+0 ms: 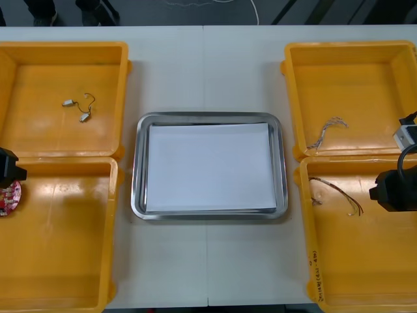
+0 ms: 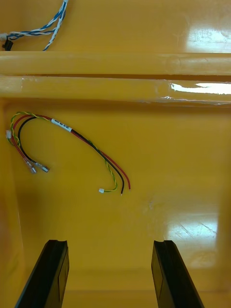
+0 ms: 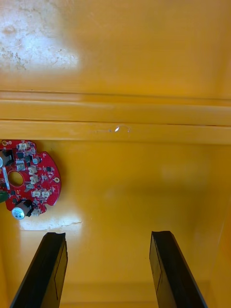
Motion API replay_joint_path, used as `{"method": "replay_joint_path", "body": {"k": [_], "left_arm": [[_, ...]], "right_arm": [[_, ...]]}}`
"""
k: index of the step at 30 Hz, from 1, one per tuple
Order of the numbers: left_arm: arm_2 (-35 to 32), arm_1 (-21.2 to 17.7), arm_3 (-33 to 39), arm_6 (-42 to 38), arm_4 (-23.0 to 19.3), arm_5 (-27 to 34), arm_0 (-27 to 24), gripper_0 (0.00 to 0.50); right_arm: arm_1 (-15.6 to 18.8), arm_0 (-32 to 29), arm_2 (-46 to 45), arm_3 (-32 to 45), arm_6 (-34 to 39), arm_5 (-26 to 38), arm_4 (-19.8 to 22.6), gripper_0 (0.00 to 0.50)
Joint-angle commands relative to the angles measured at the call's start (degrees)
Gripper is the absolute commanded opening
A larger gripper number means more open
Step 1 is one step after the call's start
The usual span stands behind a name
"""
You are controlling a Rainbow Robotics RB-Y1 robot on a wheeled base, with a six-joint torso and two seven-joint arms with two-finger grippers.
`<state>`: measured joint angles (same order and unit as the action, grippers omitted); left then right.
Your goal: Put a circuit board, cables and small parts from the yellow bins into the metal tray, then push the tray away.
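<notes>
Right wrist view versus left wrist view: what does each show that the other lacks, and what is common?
Right wrist view: a red and yellow cable ahead of the open right gripper, and a twisted blue and white cable in the far bin. Left wrist view: a round red circuit board ahead of the open left gripper. Common: an open gripper above a yellow floor, right near bin and left near bin.

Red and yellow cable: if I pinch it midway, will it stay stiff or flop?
Likely floppy: the red and yellow cable, ahead of the right gripper, lies in a loose curve, so its ends should droop. Probably light: thin wires. Splayed ends might snag.
</notes>
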<state>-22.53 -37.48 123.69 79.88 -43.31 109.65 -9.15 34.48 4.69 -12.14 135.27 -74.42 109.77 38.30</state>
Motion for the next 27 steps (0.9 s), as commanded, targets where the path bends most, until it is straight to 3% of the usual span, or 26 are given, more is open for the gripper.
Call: {"method": "replay_joint_path", "body": {"k": [1, 27], "left_arm": [[0.4, -2.4, 1.7, -0.2, -0.4, 0.3, 0.9, 0.5], [0.4, -2.4, 1.7, -0.2, -0.4, 0.3, 0.9, 0.5]], "right_arm": [[-0.5, -1.0, -1.7, 1.7, -2.6, 0.2, -0.5, 0.5], [-0.5, -1.0, -1.7, 1.7, -2.6, 0.2, -0.5, 0.5]]}}
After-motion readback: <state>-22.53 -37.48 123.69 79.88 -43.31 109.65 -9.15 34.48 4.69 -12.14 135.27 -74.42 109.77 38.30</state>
